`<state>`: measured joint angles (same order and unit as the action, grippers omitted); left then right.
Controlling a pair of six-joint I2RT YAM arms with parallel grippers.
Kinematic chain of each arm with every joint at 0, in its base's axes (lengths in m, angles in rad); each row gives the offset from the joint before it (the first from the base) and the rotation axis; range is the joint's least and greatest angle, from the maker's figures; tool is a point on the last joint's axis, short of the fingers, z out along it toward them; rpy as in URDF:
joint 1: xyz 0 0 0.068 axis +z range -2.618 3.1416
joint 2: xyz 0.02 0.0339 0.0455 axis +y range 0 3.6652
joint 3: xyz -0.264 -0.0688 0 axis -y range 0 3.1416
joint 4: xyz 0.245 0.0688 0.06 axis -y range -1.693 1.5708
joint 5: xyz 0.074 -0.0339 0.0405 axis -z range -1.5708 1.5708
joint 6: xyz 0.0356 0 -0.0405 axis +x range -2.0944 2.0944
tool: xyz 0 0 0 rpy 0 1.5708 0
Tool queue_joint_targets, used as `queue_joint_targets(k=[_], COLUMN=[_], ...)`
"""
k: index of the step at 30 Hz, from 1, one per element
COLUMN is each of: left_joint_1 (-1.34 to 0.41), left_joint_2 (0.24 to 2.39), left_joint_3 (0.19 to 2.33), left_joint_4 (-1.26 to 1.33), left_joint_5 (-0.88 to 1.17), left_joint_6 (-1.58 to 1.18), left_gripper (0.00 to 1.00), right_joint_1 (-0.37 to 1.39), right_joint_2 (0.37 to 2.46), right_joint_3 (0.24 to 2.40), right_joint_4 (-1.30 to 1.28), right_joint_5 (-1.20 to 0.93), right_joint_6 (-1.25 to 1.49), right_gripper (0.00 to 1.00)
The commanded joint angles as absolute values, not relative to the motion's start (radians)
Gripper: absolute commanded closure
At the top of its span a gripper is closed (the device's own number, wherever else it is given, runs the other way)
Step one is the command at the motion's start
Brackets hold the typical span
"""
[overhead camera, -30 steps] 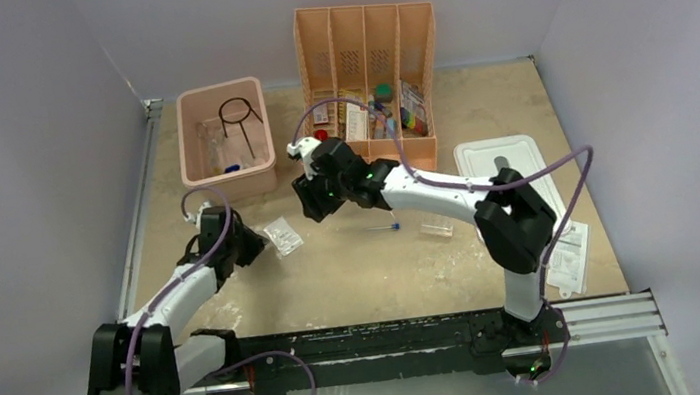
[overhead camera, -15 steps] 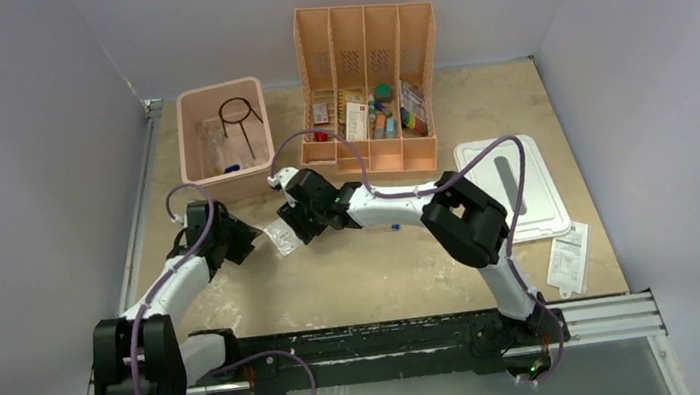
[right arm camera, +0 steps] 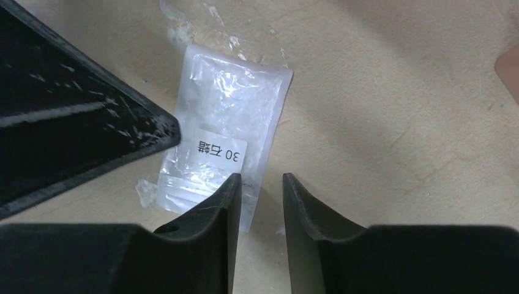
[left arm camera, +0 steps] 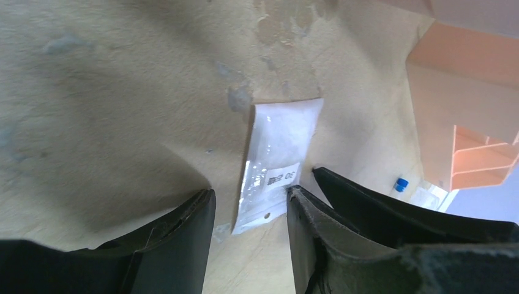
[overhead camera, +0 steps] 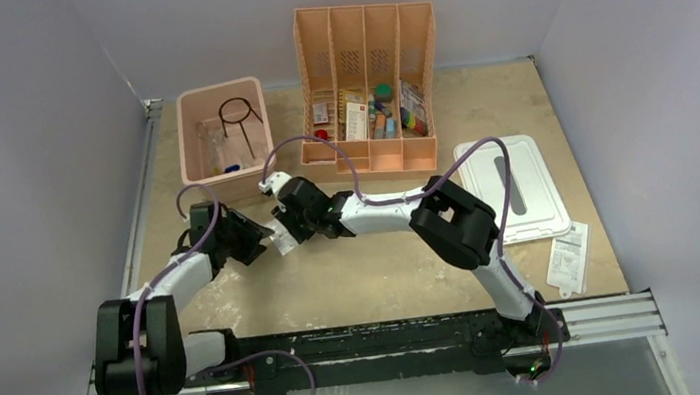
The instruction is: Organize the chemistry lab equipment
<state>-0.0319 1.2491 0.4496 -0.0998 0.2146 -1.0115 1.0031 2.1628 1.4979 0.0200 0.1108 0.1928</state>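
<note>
**Overhead view, left of centre.** The left gripper [overhead camera: 249, 240] has its jaws apart, straddling one end of the flat clear plastic packet with a white label [overhead camera: 281, 242]. The packet lies loose on the beige tabletop [overhead camera: 374, 265]. Just to the right, the right gripper [overhead camera: 289, 227] shows a narrow, empty gap at the packet's corner. It seems placed to pinch that edge, likely to carry the packet to the rectangular pink plastic bin [overhead camera: 232, 184] above.

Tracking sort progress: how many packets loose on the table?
2: a clear packet near the pink bin; a second packet at the right edge, near the white lid. Others may hide under the right arm.
</note>
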Motion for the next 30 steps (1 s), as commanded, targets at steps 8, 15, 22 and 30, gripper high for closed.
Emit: queue_joint_targets(k=[8, 15, 22, 30], left_joint_1=[-0.026, -0.026, -0.027, -0.026], left_joint_2=[1.378, 1.374, 1.358, 1.328], left_joint_3=[0.368, 0.357, 0.335, 0.371], left_joint_4=[0.146, 0.230, 0.205, 0.096], left_joint_5=[0.322, 0.358, 0.376, 0.336], left_joint_6=[-1.003, -1.029, -1.021, -0.969], left_gripper=[0.52, 0.59, 0.75, 1.00], right_joint_1=[1.003, 1.001, 0.966, 0.936], right_joint_2=[2.174, 2.176, 2.167, 2.129], right_joint_3=[1.470, 1.448, 1.428, 1.408], right_joint_4=[0.083, 0.102, 0.124, 0.140], right_joint_5=[-0.140, -0.194, -0.163, -0.169], right_joint_6=[0.150, 0.139, 0.214, 0.251], right_gripper=[0.76, 0.81, 0.87, 0.86])
